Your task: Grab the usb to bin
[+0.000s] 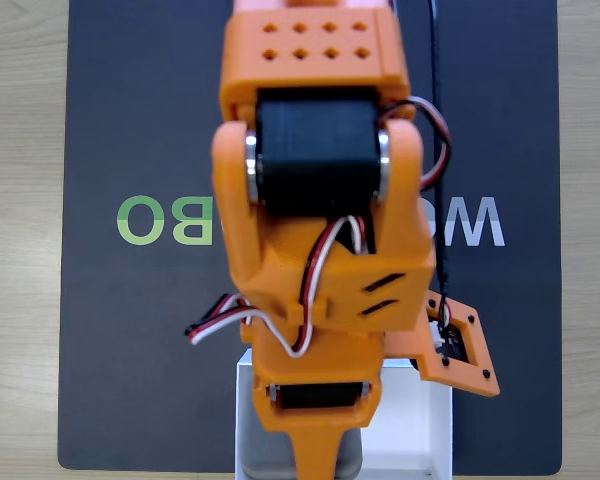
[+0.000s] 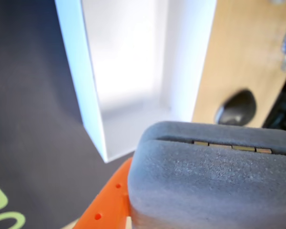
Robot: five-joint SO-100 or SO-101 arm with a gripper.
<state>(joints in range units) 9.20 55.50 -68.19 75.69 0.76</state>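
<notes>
The usb [image 2: 209, 186] is a matte grey block with rounded corners and a row of gold contacts in a slot. It fills the lower right of the wrist view, resting against an orange finger [image 2: 107, 200]. In the fixed view my orange gripper [image 1: 315, 462] points down at the bottom edge, shut on the usb [image 1: 352, 458], whose grey edges show on both sides of the finger. The bin [image 1: 415, 430], a white shallow box, lies directly under the gripper and the block. The wrist view shows the bin [image 2: 81, 71] just beyond the block, its white floor bare.
A dark mat [image 1: 130, 350] with green and white lettering covers the light wooden table [image 1: 20, 250]. An orange-framed circuit board [image 1: 462, 345] hangs off the arm's left side beside a black cable [image 1: 438, 120]. A dark rounded object [image 2: 236, 107] lies on the wood past the bin.
</notes>
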